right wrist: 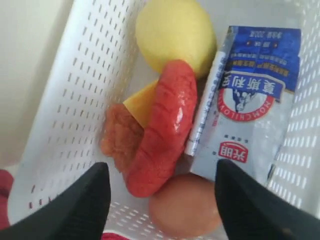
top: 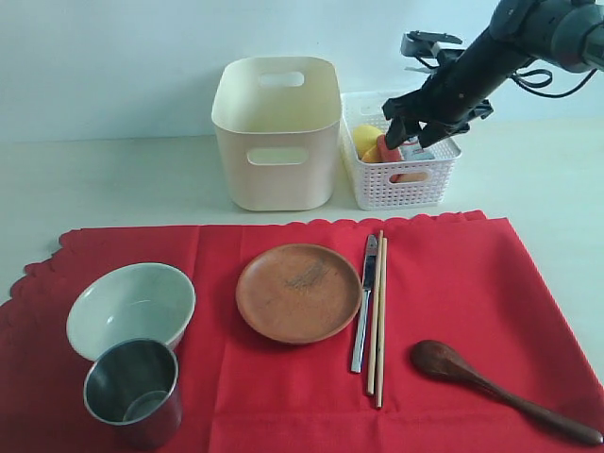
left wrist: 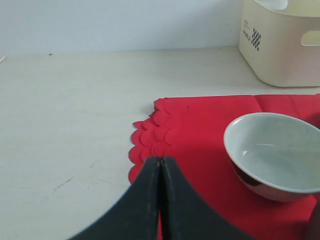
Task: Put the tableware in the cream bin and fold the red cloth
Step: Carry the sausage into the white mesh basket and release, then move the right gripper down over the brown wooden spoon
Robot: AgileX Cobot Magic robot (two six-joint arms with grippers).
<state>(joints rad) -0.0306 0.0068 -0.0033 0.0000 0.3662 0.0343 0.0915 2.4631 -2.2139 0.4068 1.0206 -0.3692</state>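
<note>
Bench: pale and plain [top: 113, 179], seen from the front, with two containers at the back and a cloth spread across the front.
Cream bin: tall tub [top: 276, 132] at the back centre, upright; nothing shows above its rim, and its floor is hidden.
Lattice basket: small and white [top: 401, 184], just beside the bin on its right, holding food: a milk carton [right wrist: 250, 100], an egg [right wrist: 185, 205], a red sausage [right wrist: 165, 125] and yellow pieces.
Red cloth: lies flat and unfolded [top: 453, 283], scalloped edges showing, covering most of the front.
Tableware on the cloth: a pale bowl [top: 130, 307] at far left with a steel cup [top: 132, 392] touching its front; a brown plate [top: 298, 293] in the middle; a knife [top: 364, 302] and chopsticks [top: 378, 321] side by side just right of it; a wooden spoon [top: 500, 389] at front right.
Left pincer: fingers pressed together on nothing [left wrist: 160, 162], hovering by the cloth's left scalloped edge, near the bowl.
Right pincer: fingers apart and empty [right wrist: 162, 167], poised above the food in the basket.
Step in hand: judging by the layout, none of the six pieces has been binned, so clearing tableware comes first.
Next move calls for: lifting the right arm clear of the basket, then a low pinch on a nearby piece. Folding must wait until the cloth is bare.
</note>
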